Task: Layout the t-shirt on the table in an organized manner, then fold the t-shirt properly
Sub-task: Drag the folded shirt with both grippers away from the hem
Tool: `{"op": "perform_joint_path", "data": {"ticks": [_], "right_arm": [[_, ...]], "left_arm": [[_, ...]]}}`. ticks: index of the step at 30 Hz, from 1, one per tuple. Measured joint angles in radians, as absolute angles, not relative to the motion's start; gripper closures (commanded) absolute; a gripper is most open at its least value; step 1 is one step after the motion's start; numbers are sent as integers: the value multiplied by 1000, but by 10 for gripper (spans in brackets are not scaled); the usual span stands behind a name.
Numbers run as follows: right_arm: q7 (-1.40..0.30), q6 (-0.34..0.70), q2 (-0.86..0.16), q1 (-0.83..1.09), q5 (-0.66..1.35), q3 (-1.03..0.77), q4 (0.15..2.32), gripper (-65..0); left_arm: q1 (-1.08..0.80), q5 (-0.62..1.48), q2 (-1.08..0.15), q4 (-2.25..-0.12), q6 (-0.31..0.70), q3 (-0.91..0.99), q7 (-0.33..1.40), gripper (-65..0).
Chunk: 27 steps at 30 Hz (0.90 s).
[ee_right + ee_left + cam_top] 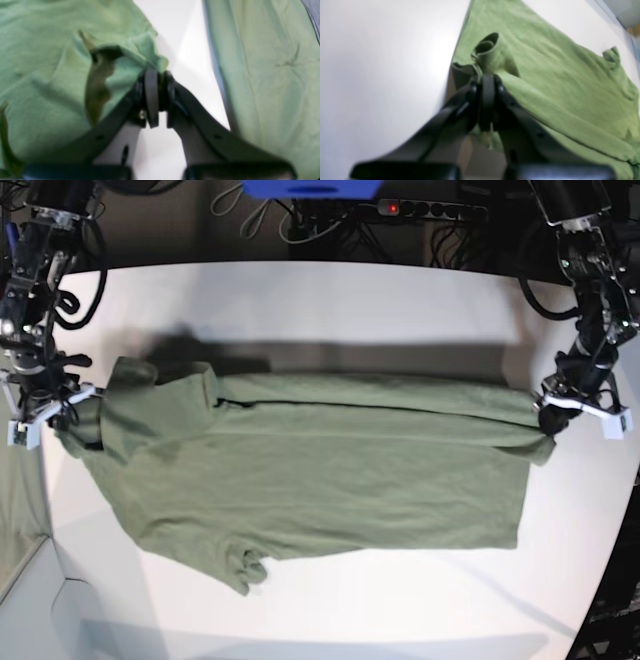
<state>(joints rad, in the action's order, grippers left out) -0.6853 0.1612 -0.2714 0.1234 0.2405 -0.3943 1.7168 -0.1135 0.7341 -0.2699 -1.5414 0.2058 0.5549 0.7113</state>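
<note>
You see both grippers, left (548, 418) at 3 o'clock and right (70, 408) at 9, clenched on the shirt (330, 470) over the table (330, 300).

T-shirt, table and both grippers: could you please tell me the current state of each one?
t-shirt: spread lengthwise, top edge lifted at both ends, not folded yet.
table: bears the lower part of the shirt.
left gripper: shut on a bunched shirt edge.
right gripper: shut on a shirt edge.
</note>
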Motion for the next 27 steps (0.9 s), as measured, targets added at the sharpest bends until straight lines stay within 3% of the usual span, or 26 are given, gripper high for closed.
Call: {"op": "perform_joint_path", "data": {"ticks": [10,15,17,21,24,27], "right_arm": [[-720,162,-269,138,241,-391,1722,0],[-726,290,-285,105,240,-390,1729,0],[-770,299,-296,30,213,-331,1706,0],[-917,324,-343,-134,157,-158,1631,0],[-947,389,-372,-120,156,-124,1631,0],[-984,427,-374,-67,138,-124,1622,0]], "left_arm": [[-116,736,-258,-1547,210,635,791,-3],[-110,735,-266,-1559,209,670,788,-3],[-57,723,-264,-1549,207,670,805,-3],[101,702,-269,-1498,187,669,984,-2],[146,671,-262,-1495,165,667,1120,-2],[141,594,-262,-1472,159,672,1149,-2]]}}
